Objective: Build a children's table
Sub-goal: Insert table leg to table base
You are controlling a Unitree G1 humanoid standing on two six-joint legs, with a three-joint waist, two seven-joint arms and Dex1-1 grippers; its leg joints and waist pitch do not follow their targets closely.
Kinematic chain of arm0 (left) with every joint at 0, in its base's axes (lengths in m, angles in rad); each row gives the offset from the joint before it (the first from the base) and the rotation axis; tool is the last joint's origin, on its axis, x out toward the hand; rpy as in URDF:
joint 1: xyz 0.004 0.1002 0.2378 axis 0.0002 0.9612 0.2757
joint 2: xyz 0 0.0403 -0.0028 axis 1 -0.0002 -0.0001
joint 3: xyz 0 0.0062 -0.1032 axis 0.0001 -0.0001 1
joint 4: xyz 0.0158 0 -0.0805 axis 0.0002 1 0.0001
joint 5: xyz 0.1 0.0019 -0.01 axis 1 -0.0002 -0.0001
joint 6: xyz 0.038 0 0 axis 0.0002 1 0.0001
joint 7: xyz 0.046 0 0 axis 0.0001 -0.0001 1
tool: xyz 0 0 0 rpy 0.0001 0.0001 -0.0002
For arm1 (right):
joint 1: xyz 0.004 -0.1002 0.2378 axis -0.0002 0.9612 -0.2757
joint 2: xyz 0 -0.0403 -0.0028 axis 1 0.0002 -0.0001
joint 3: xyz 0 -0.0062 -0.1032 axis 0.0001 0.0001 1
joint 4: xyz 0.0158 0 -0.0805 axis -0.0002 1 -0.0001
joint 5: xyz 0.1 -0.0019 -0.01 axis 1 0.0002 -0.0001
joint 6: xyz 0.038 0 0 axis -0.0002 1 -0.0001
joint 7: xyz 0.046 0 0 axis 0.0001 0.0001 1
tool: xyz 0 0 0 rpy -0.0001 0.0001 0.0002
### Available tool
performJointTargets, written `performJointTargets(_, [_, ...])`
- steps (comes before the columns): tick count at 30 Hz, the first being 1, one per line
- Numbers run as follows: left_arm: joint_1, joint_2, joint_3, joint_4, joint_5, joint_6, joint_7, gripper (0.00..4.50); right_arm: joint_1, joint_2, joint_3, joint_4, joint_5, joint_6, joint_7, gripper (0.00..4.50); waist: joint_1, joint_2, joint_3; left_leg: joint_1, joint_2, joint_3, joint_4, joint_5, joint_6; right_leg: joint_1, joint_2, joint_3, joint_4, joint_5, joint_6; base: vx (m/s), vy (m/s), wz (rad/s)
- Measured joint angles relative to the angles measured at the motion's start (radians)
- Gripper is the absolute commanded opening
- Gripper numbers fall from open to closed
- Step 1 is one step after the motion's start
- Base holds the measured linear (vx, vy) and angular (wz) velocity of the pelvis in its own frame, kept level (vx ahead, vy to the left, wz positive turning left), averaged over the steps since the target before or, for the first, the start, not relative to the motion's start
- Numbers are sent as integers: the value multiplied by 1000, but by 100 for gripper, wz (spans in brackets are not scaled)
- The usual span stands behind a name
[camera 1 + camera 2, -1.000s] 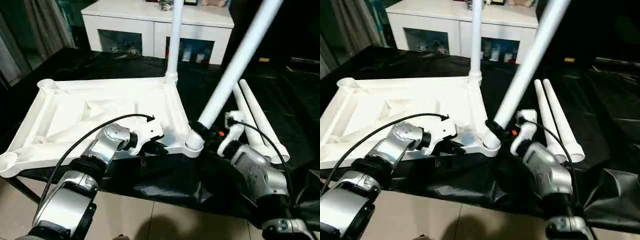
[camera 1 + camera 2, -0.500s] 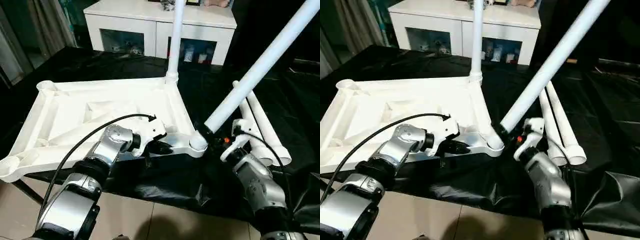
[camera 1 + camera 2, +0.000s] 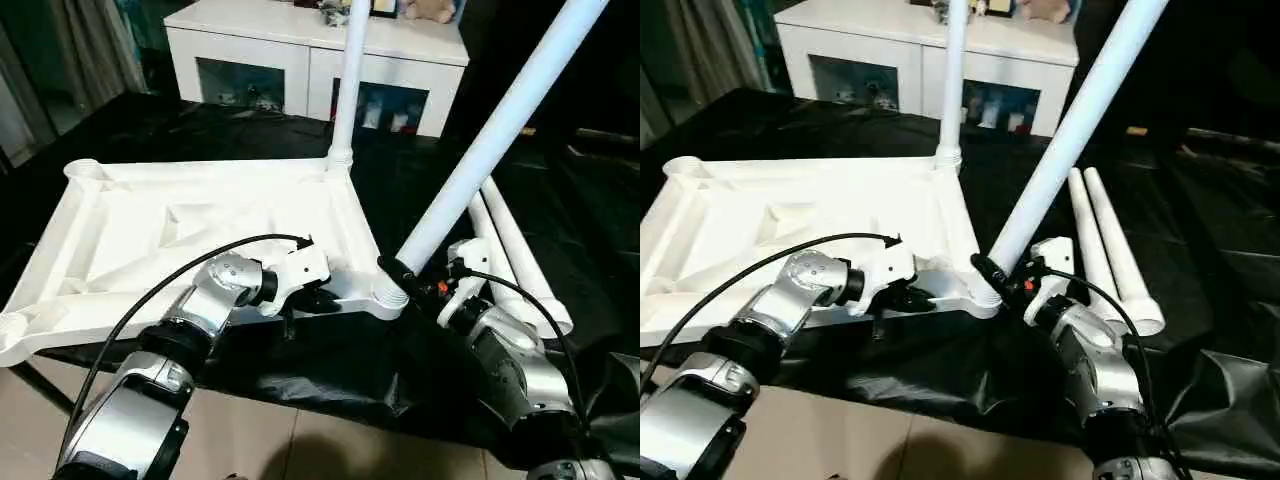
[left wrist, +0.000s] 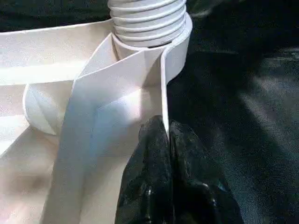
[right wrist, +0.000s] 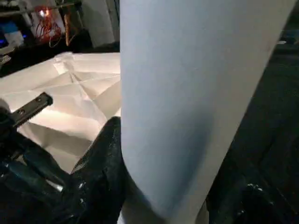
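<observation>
The tilted leg (image 3: 490, 140) runs off the top edge, its threaded end still showing at the corner socket (image 3: 388, 297).

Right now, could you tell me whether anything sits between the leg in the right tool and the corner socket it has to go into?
Nothing visible does: the leg, gripped by the right tool, already meets the near corner socket, tilted.
</observation>
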Motion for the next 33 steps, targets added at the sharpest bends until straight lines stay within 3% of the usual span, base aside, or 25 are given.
performJointTargets(6, [-8,3,-17,-7,4,51,1,0,-27,-46,35,4,-42,19,50,187,-9,-12,-6,1,0,0,0,0,0,3,0,0,-5,0,0,0,0,0])
performJointTargets(11, [-21,3,-28,9,4,64,-15,0,-41,-79,70,6,-66,36,94,187,-14,-13,-6,13,0,0,-4,0,0,15,1,-2,-11,-1,1,0,0,0])
performJointTargets(22, [-5,37,-44,-36,-8,23,-87,0,-65,-120,96,-3,-63,90,211,187,-13,-12,-6,12,0,-1,-8,-1,-1,15,1,-3,-11,-6,2,0,0,0])
performJointTargets(33, [-4,86,-81,-53,-10,-45,-160,0,-59,-160,147,-31,-67,94,342,187,-7,-13,-6,13,1,-1,-8,-2,-2,15,1,-3,-11,-9,2,0,0,0])
